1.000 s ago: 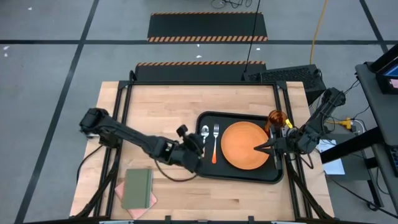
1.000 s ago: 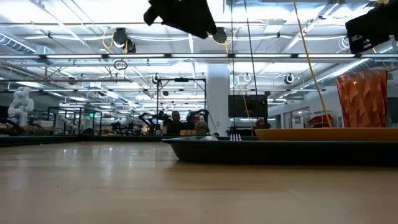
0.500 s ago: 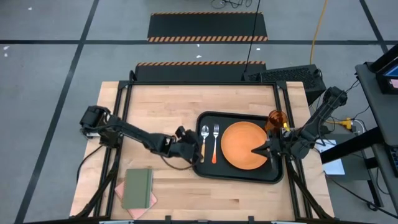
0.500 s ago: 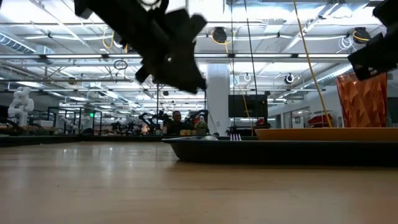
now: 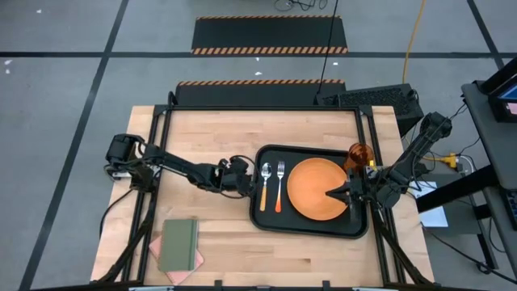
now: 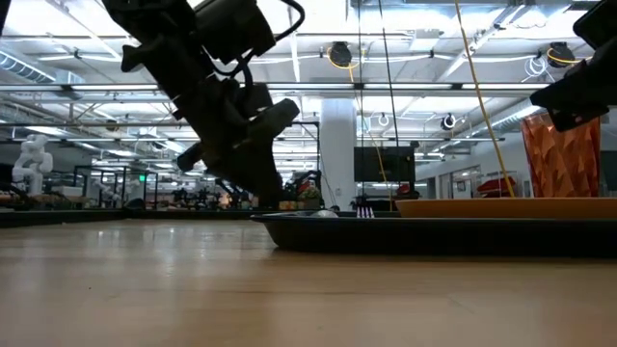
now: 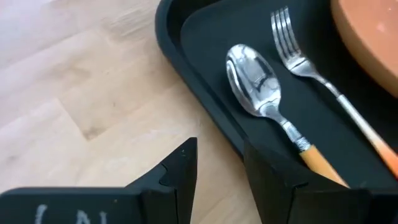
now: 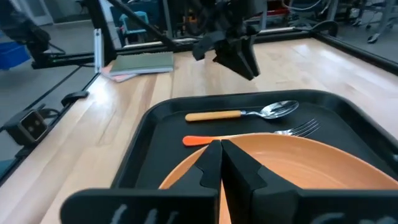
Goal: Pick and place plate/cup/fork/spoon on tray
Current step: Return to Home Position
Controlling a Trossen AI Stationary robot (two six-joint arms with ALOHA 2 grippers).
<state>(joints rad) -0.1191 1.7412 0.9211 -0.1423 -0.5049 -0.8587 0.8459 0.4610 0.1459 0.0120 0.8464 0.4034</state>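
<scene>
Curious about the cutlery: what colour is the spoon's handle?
Yellowish orange, seen best in the left wrist view of the spoon.

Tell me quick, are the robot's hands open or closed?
Left gripper: open, holding nothing, beside the tray.
Right gripper: shut, holding nothing, over the plate.

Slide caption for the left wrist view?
Spoon and fork lie side by side in the black tray, left gripper open just outside its rim.
</scene>
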